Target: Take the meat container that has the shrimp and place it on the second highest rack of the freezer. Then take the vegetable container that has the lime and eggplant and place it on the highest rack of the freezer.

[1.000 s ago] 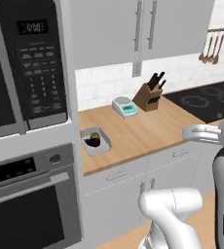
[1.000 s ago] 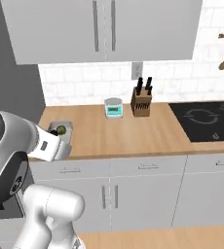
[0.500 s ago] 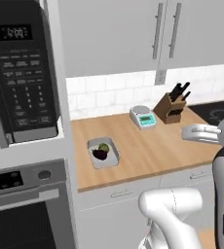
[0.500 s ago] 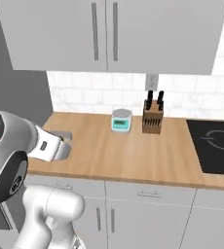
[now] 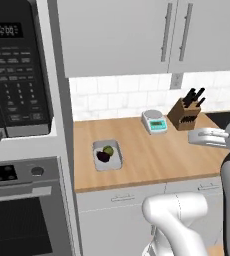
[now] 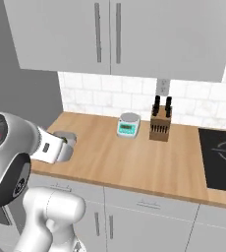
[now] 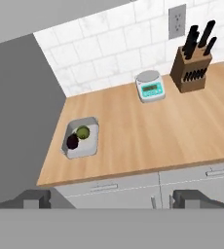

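The vegetable container (image 7: 81,137) is a pale grey tray on the wooden counter near its left end. It holds a green lime (image 7: 83,131) and a dark purple eggplant (image 7: 73,141). The left base view shows the same tray (image 5: 107,154) with the lime (image 5: 108,149) and eggplant (image 5: 102,156) in it. My gripper (image 7: 115,198) is open and holds nothing. It hangs high in front of the counter, well back from the tray. In the right base view my white hand covers most of the tray (image 6: 66,135). The meat container with the shrimp and the freezer are out of view.
A small kitchen scale (image 7: 149,86) and a wooden knife block (image 7: 191,67) stand at the back of the counter. A black microwave (image 5: 17,75) over an oven (image 5: 22,210) fills the column left of the counter. A black cooktop (image 6: 223,157) lies to the right.
The base has moved, so the things on the counter have slid right in both base views. The tray has not moved on the counter. The gripper stays open.
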